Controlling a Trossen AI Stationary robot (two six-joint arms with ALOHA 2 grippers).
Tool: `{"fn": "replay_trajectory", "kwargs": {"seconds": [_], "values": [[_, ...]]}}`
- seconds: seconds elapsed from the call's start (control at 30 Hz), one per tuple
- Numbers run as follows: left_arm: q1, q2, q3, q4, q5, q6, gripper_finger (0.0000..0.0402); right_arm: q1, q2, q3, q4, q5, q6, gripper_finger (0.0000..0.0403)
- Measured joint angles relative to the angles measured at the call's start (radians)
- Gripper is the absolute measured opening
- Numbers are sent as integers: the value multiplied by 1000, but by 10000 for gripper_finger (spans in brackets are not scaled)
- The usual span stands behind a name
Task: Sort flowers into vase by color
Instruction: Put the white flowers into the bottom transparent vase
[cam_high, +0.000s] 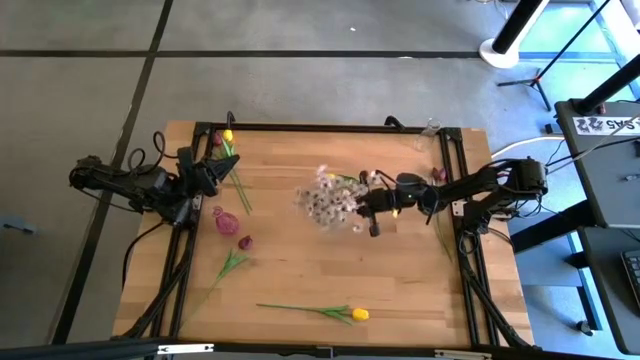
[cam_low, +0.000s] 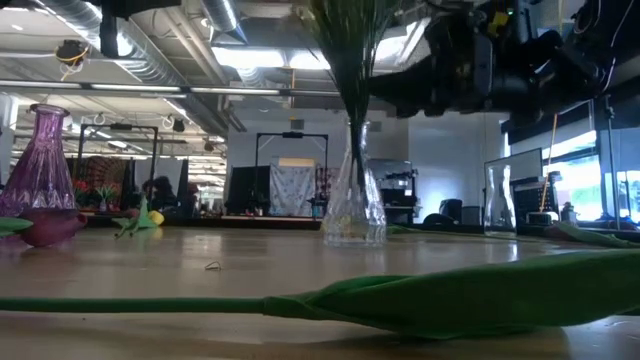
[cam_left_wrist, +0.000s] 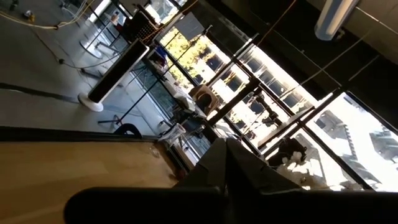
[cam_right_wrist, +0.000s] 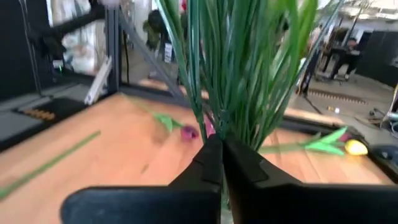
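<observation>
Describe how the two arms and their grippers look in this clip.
Both arms are dark, jointed and slim, with black cables looping off them. The left gripper and right gripper end in two flat, tapering black fingers. A small yellow spot shows on the right arm. No other markings are legible.

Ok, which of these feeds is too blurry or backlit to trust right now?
Low view: the stem and leaf lying nearest the lens are out of focus, and the stems above the clear vase stand against bright ceiling lights. Left wrist view: windows glare, so the left gripper is a dark silhouette. Right wrist view: the green stems near the right gripper are soft. High view is evenly lit.
</observation>
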Motion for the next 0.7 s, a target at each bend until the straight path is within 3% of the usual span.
{"fn": "replay_trajectory", "kwargs": {"seconds": [0.4,0.7], "values": [[0,0,0,-2,0,1,0,0,-18,-1,-105,51,-53,93],[0,0,0,-3,0,2,0,0,-175,-2,-260,47,-78,166]]}}
